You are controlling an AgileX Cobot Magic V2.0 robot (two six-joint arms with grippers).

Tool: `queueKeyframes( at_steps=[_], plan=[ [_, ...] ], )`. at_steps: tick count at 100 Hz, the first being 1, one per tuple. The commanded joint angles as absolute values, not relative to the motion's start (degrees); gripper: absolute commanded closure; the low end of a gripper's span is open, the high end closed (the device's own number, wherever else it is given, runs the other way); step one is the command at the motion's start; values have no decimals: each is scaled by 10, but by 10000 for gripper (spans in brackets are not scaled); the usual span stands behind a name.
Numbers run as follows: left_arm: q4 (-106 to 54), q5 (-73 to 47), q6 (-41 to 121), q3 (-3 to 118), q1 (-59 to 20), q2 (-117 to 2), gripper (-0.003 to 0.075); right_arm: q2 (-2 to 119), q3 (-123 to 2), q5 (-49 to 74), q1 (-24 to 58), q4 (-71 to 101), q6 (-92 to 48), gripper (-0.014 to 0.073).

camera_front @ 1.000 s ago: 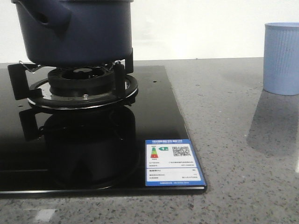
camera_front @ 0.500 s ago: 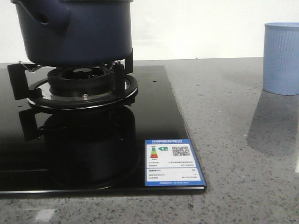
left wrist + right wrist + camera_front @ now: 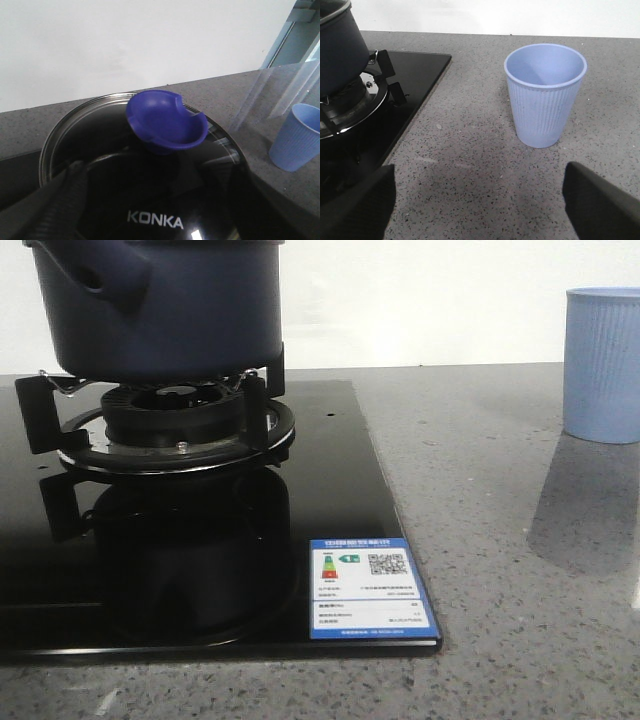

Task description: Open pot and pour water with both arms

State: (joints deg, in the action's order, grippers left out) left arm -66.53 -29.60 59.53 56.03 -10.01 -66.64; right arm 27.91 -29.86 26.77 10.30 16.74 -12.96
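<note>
Neither arm is seen in the front view; the left gripper (image 3: 125,220) is held above the glass lid (image 3: 100,135) of the pot (image 3: 160,305), two dark fingers (image 3: 55,205) showing, spread apart, one at each side below the blue knob (image 3: 167,122). The right gripper (image 3: 480,205) is held low over the grey counter (image 3: 470,165), its fingers (image 3: 602,197) spread wide and holding nothing, the pale blue cup (image 3: 545,95) standing beyond them. The pot is seated on the burner (image 3: 175,425) of the black hob (image 3: 330,490), lid on.
</note>
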Motion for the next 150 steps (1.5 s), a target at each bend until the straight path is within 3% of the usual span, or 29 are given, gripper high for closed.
queueKeyframes(
  at_steps=[1,41,104,133,150],
  plan=[
    [-693,-302,611,599,-107,-680,193,286,-319,227,112,166,-137,1],
    [-697,-198,704,638,-158,-751,193,286,-319,227,112,166,-137,1],
    [-796,-210,805,639,-162,-779,195,286,-319,221,112,166,-137,1],
    [-798,-215,807,639,-162,-779,314,286,-319,221,112,166,-137,1],
    [-799,-219,807,639,-162,-776,321,286,-319,221,112,166,-137,1]
  ],
)
